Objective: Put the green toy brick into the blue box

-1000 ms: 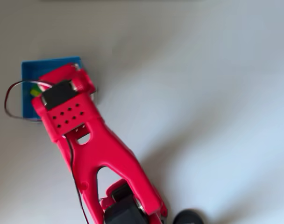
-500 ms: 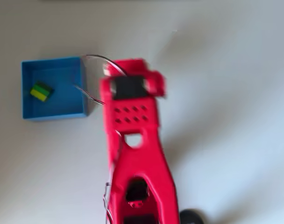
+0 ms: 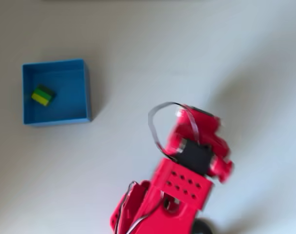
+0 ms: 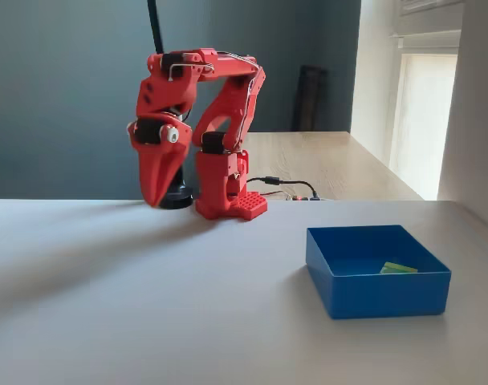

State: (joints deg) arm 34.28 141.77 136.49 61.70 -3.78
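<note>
The green toy brick [image 3: 43, 95] lies on the floor of the blue box [image 3: 86, 90], near the box's left wall in the overhead view. The fixed view shows the brick [image 4: 398, 268] low inside the box [image 4: 372, 293], at the right of the white table. My red arm [image 3: 187, 181] is folded back near its base, well away from the box. My gripper [image 4: 156, 200] hangs pointing down at the table, with its jaws together and nothing between them. From overhead the wrist covers the fingers.
A black round object [image 4: 178, 199] sits by the arm's base [image 4: 228, 200]. Cables [image 4: 288, 184] run behind the base onto a wooden table [image 4: 332, 160]. Bare white tabletop [image 4: 148, 305] lies between the arm and the box.
The arm has swung from over the box to the right and drawn back toward its base. The brick, once under the gripper, now lies uncovered in the box.
</note>
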